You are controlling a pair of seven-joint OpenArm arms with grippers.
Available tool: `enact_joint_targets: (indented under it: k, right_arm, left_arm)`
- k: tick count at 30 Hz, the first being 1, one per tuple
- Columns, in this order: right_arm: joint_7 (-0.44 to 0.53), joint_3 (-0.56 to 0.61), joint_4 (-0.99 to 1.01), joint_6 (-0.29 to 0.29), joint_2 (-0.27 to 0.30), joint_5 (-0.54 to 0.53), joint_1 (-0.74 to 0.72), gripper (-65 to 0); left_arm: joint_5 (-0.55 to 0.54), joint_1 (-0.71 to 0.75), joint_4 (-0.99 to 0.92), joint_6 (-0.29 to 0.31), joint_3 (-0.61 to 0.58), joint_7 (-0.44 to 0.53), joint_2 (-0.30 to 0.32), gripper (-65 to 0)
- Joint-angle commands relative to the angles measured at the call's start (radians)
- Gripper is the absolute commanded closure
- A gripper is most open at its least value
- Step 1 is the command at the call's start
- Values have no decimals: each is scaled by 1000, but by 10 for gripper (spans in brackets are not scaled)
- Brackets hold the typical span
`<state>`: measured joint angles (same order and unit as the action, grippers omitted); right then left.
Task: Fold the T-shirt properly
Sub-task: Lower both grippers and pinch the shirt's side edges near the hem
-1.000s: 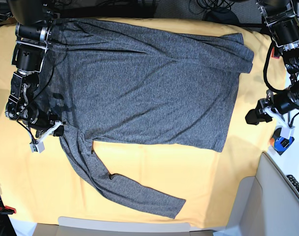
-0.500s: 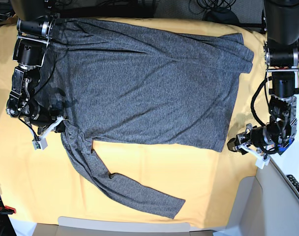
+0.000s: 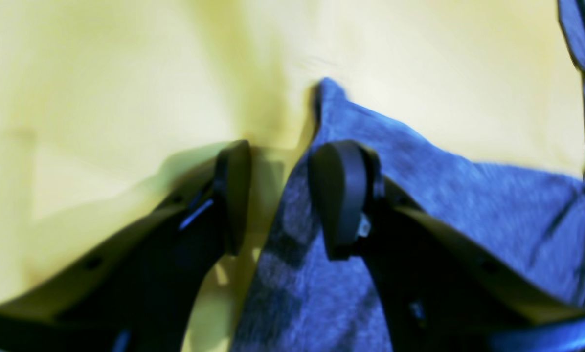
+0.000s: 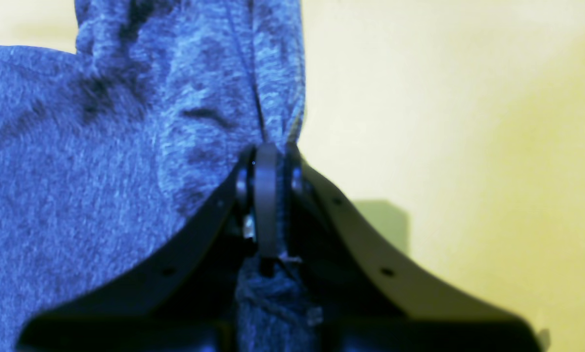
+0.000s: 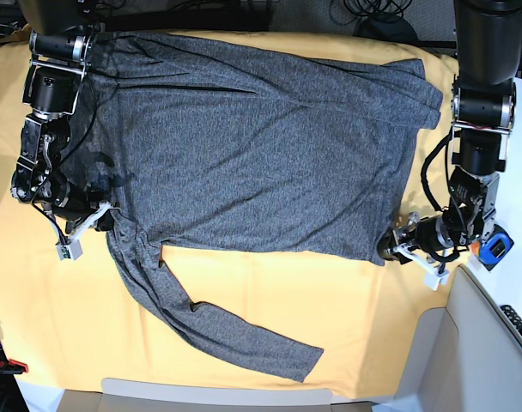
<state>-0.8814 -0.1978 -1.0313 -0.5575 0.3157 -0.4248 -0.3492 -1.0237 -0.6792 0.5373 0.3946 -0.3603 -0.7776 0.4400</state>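
The heather-grey T-shirt [image 5: 261, 146] lies spread flat on the yellow cloth [image 5: 355, 318]. One long sleeve [image 5: 218, 330] trails toward the front edge. My right gripper [image 5: 106, 221] is at the shirt's left side, where that sleeve meets the body. In the right wrist view this gripper [image 4: 268, 156] is shut on a pinched ridge of the T-shirt [image 4: 77, 171]. My left gripper [image 5: 388, 249] is at the hem's lower right corner. In the left wrist view it [image 3: 280, 156] is open, one finger [image 3: 234, 195] over the cloth, the other [image 3: 341, 195] over the T-shirt [image 3: 444, 195].
A pale grey bin [image 5: 484, 343] stands at the front right corner, with a blue and orange object [image 5: 493, 249] just above it. Cables lie beyond the table's left and right edges. A small red item [image 5: 12, 366] sits at the front left.
My left arm has swung in from the right and lowered, and its gripper now sits at the hem corner with wider jaws. My right gripper stays shut on the shirt, barely moved.
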Motion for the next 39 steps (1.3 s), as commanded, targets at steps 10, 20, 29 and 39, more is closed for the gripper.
enact_joint_targets:
  k: [10, 20, 29, 39]
  right_arm:
    - [-98, 7, 9, -6, -3, 40, 12, 0]
    - [-98, 7, 13, -6, -6, 40, 12, 0]
    - [-98, 7, 15, -6, -8, 40, 23, 0]
    - [-98, 5, 15, -6, -28, 40, 28, 0]
  left_arm:
    - [-4, -27, 13, 23, 0, -10, -19, -243]
    - [-4, -27, 13, 23, -1, -10, -14, -247]
    - [-4, -30, 54, 48, 0, -53, 23, -263]
    - [-4, -29, 54, 172, -1, -92, 21, -264]
